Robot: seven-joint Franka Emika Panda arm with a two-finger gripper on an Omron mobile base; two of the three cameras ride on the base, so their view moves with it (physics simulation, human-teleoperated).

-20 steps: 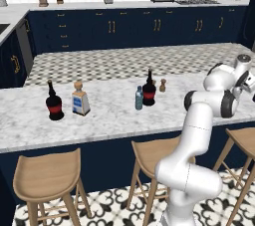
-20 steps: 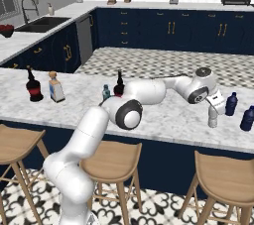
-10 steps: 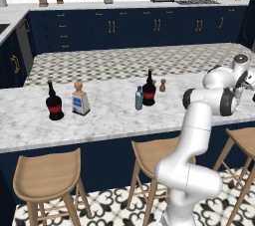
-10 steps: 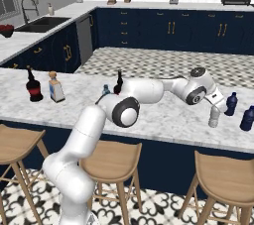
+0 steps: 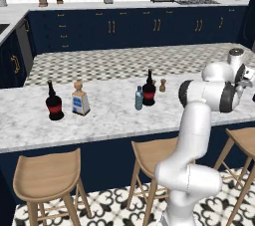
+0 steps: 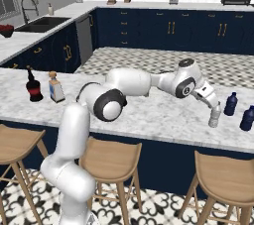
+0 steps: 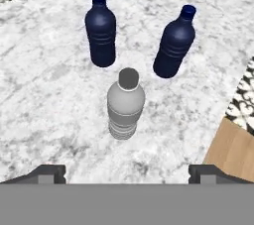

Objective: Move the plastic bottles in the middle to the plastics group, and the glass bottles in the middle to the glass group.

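— What's by the gripper (image 6: 214, 106)?

— A pale grey plastic bottle (image 7: 125, 104), ribbed near the base with a round matt cap, upright on the white marble counter (image 7: 44, 95). The fingers (image 7: 48, 173) stand wide apart on either side of it, released, nothing held.

— And near it?

— Two navy bottles (image 7: 100, 29), ribbed and round-shouldered, just beyond it; the second one (image 7: 174, 43) seems to lean a little, though that may be the camera's tilt.

— The middle of the counter?

— A translucent teal bottle (image 5: 139, 98) beside a black bulbous bottle with a red band (image 5: 148, 89). A tiny brown shaker (image 5: 162, 85) stands near them.

— The far left?

— A twin black bottle (image 5: 54, 102) and a squat clear square bottle (image 5: 79, 99) with a blue label and tan stopper. Wooden stools (image 5: 46, 176) stand below, on a patterned tile floor, with navy cabinets (image 5: 124, 28) behind.
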